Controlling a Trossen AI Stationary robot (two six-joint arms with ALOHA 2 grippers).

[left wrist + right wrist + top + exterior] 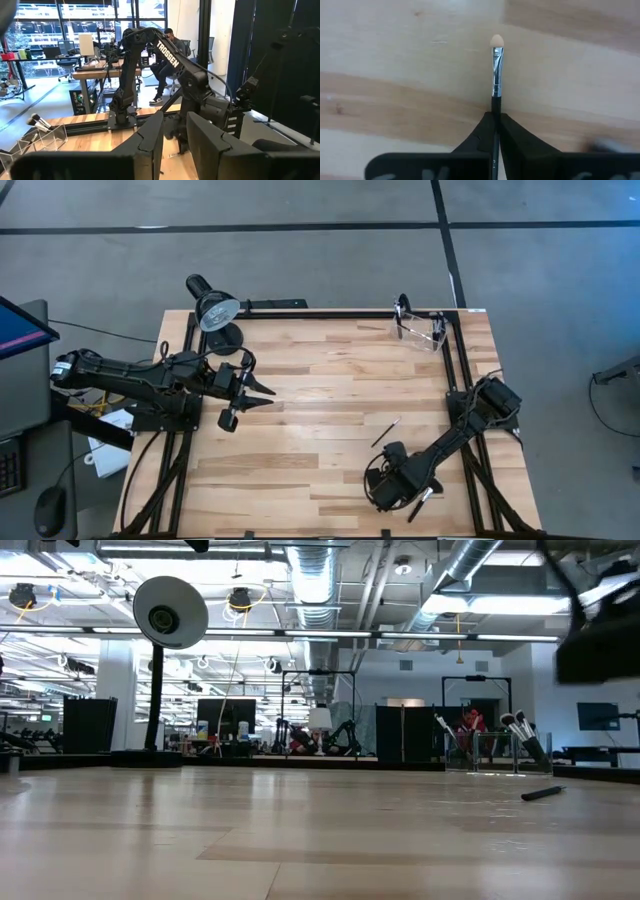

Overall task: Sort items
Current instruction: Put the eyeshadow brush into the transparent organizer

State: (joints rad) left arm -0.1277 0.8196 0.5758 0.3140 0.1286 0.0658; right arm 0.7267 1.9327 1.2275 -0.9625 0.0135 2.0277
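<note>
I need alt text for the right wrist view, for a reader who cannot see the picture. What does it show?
The right gripper is shut on the dark handle of a slim makeup brush, seen from directly above a light wooden table. The brush points away from the fingers, with a silver ferrule and a small pale tip.

The whole wooden table [330, 420] is seen straight down from the high view, with both arms included, while from the low view it is looked across level at board height into the room, where the clear container [497, 752] of brushes is shared with the high view's far corner. The left wrist view is aimed forward past the left gripper [172, 142], whose jaws stand parted, toward the right arm [165, 65] and that same container. The right wrist view is held very near the tabletop, and one makeup brush [496, 70] is seen running straight ahead from between the right gripper [495, 131], its jaws closed on the handle.
</note>
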